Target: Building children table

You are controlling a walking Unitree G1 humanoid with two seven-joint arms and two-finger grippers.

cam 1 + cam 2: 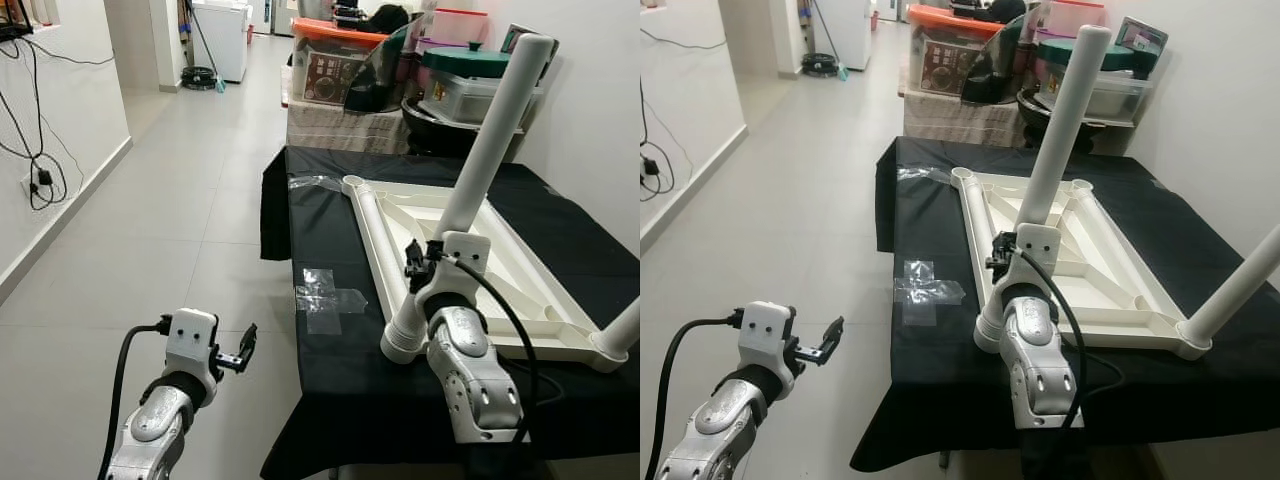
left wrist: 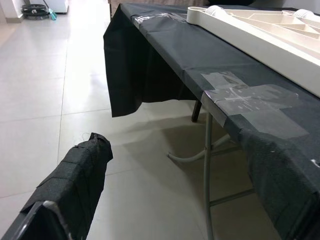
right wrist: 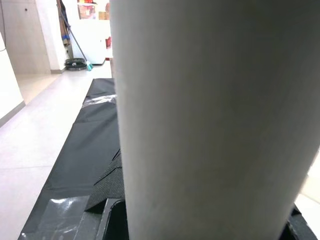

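Right gripper (image 1: 413,262) closed around the white table leg (image 1: 480,165) standing in the near corner socket of the upside-down tabletop (image 1: 520,285) on the black worktop (image 1: 340,350), left gripper (image 1: 243,350) off to its left over the floor, fingers' state unclear.

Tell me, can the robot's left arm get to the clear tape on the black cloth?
Probably yes. The left gripper hangs over the floor beside the table, and the clear tape lies near that edge with nothing between them.
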